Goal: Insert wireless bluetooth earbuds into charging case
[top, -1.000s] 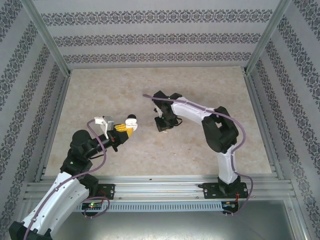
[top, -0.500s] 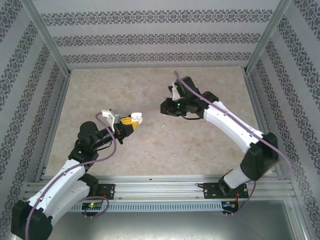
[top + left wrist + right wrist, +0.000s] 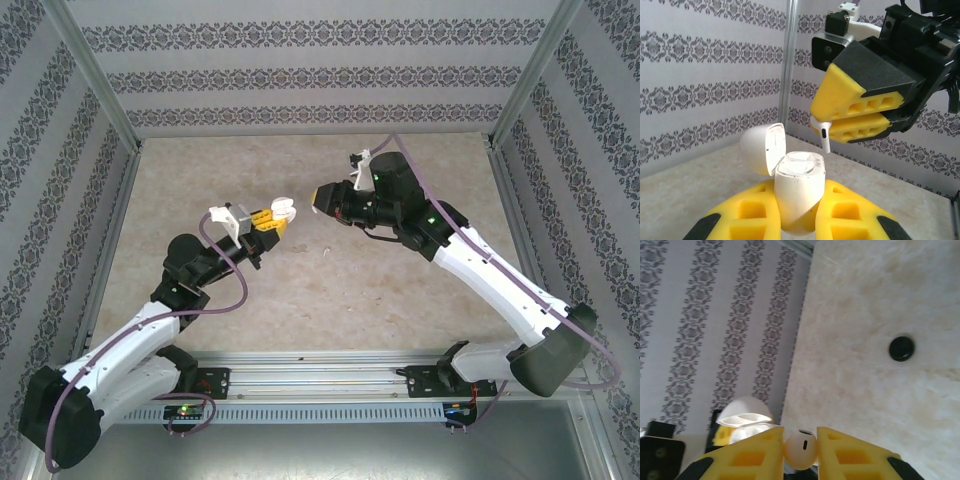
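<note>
My left gripper [image 3: 272, 222] is shut on the white charging case [image 3: 797, 192], held upright off the table with its lid [image 3: 761, 149] hinged open to the left. My right gripper [image 3: 318, 197] faces it from the right, shut on a white earbud [image 3: 801, 452]. In the left wrist view the earbud's stem [image 3: 824, 137] hangs from between the right gripper's yellow fingers [image 3: 850, 100], just above and slightly right of the case's open top, not touching it. From the right wrist view the open case [image 3: 742, 420] sits just left of and beyond my right gripper [image 3: 801, 437].
A small black round disc [image 3: 901, 348] lies on the beige marbled tabletop [image 3: 330, 300] below the right gripper. Patterned walls and metal frame posts [image 3: 788, 65] enclose the table on three sides.
The right gripper rose from the table and swung up and left with the earbud to face the case. The left gripper lifted the case up and away from the bases.
</note>
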Controlling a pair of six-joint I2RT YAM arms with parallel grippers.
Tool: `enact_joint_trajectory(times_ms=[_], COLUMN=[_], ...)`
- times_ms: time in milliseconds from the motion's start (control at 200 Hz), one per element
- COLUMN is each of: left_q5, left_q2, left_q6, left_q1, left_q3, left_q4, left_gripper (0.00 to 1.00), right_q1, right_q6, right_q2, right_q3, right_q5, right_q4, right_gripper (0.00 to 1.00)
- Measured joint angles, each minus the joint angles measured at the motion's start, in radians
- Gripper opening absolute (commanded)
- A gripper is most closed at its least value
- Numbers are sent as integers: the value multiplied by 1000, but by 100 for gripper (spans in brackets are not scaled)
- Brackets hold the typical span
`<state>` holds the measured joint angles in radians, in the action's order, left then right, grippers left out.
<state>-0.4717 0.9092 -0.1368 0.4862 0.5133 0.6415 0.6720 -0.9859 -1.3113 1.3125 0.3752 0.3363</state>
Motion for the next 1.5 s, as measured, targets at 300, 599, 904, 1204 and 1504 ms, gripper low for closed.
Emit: enact_joint_trajectory(times_ms=[300,599,904,1204,1504], left_q5=[60,82,85,85,89], left_q2=[43,65,84,98,104], left_q6=[26,26,26,25,25], left_q1=[31,31,31,31,31], left_q3=[9,11,11,20,20], left_q4=[57,82,101,108,115], left_gripper=[0,0,0,0,0], right_q1=[54,79,98,105,122], right_q6=[-94,-144,-179,-199,-217], right_q2=[14,46,23,-9,-40], right_q3=[0,0,0,-11,-18], right_q5=[-24,-56,-72,-98,-106], right_q4=[-87,-147,-219,-262,-285], right_gripper=[21,21,21,20,20])
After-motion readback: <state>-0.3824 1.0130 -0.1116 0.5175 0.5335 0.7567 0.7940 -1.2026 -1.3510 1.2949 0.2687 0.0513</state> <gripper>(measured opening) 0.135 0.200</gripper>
